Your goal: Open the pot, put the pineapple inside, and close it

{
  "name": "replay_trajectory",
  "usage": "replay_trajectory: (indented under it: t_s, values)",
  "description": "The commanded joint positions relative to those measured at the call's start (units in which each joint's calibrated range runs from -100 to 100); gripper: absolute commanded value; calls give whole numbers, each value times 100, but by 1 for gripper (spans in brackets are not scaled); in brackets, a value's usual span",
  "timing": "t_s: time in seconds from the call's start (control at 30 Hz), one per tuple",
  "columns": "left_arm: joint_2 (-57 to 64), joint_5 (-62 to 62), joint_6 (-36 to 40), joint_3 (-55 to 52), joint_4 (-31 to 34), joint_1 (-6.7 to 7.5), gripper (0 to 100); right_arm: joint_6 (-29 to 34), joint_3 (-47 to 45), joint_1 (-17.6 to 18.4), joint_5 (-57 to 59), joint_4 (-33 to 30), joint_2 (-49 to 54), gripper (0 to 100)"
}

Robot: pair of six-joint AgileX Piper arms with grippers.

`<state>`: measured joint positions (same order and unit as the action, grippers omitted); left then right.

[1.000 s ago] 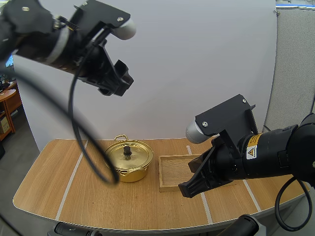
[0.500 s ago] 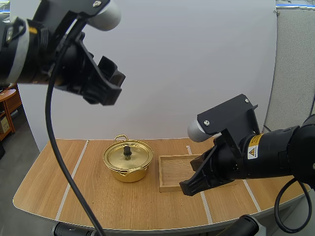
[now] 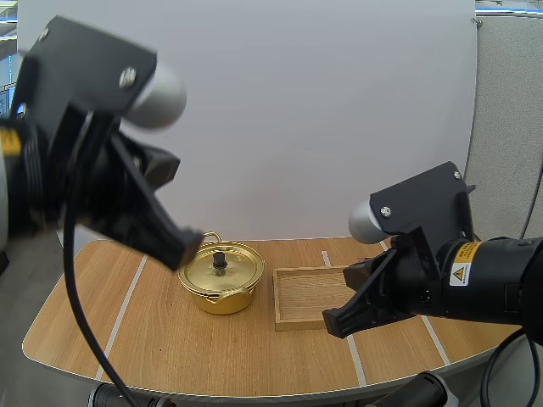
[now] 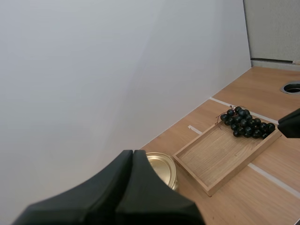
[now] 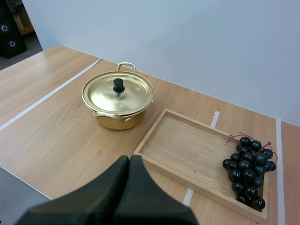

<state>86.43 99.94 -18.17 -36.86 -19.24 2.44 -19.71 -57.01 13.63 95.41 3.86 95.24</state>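
In the high view, we saw the round golden metal pot point(image 3: 222, 287) standing on the light wooden table point(image 3: 170, 356). Its golden lid point(image 3: 229, 270) was on, with the small black knob point(image 3: 219, 257) upright at the centre. The shallow rectangular wooden tray point(image 3: 305, 292) lay just to the pot's right, near it but apart. Our left gripper point(image 3: 185, 251) hung raised in front of the pot's left side. Our right gripper point(image 3: 338, 322) hung over the tray's near right corner.

In the left wrist view, the left gripper's two black fingers lay pressed together as one dark wedge with nothing between them, high above the lidded pot. A bunch of dark, almost black grapes lay inside the tray, at the end away from the pot. A dark tip of the right arm showed just beside that end.

In the right wrist view, the right gripper's fingers were likewise closed flat against each other and held nothing, hanging above the table in front of the tray. The pot stood closed beyond them, and the grapes point(image 5: 247, 168) rested in the tray's far end from the pot.
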Motion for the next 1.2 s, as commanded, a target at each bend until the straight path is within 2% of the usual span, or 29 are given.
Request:
replay_trajectory:
  t_s: [0.0, 0.13, 0.23, 0.4, 0.6, 0.73, 0.9, 1.17]
  values:
    - [648, -40, 261, -536, 26, 10, 0, -5, -7, -120, -430, 30, 379, 0]
    - [1319, -1029, 359, -1022, 26, 10, 0, -50, 8, -200, -878, 20, 476, 0]
    - [1357, -1457, 592, -1186, 64, 10, 0, -124, -73, -248, -1317, 0, 476, 0]
    - [1357, -2743, 1283, -1594, 546, 10, 0, -321, -408, -362, -2712, -1, 476, 0]
    - [1357, -5157, 1539, -2470, 1281, 10, 0, -642, -1402, -400, -4982, -1, 476, 0]
    - [1357, -6332, 1539, -3248, 1379, 10, 0, -642, -2245, -400, -6205, -16, 476, 0]
    - [1357, -7384, 1539, -4118, 1379, 10, 0, -642, -2962, -400, -6638, -261, 476, 0]
    - [1357, -8811, 1539, -5230, 1352, 10, 0, -642, -3586, -505, -7468, -260, 476, 0]
